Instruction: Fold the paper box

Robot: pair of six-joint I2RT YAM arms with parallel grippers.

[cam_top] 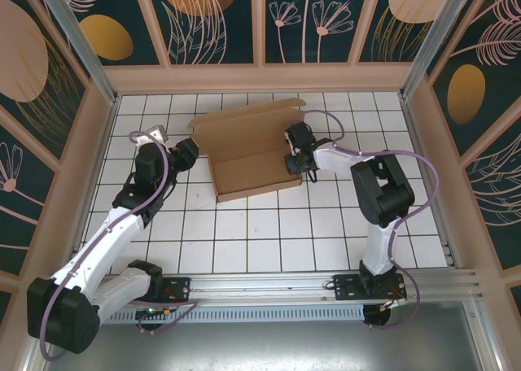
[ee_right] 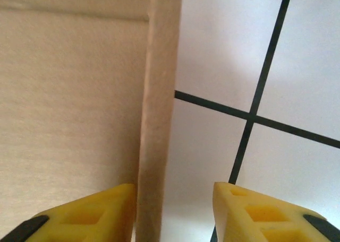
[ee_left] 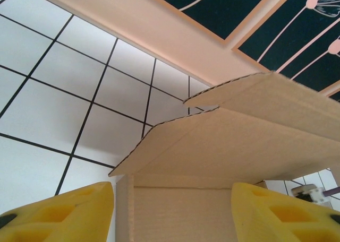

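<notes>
Right claw (ee_right: 174, 193) astride a wall of the paper box (ee_right: 69, 93).

My two yellow fingers (ee_right: 85, 213) show at the bottom edge, with dark pads at the outer corners, and they stand apart. One upright cardboard wall, seen edge-on, runs up between them. It is close against the finger on the view's left, touching or not I cannot tell, with a clear gap to the other finger. Left of the wall is a plain brown panel with a faint crease near the top. Right of the wall is the white tiled worktop (ee_right: 303, 56), where black grout lines cross above my finger.
</notes>
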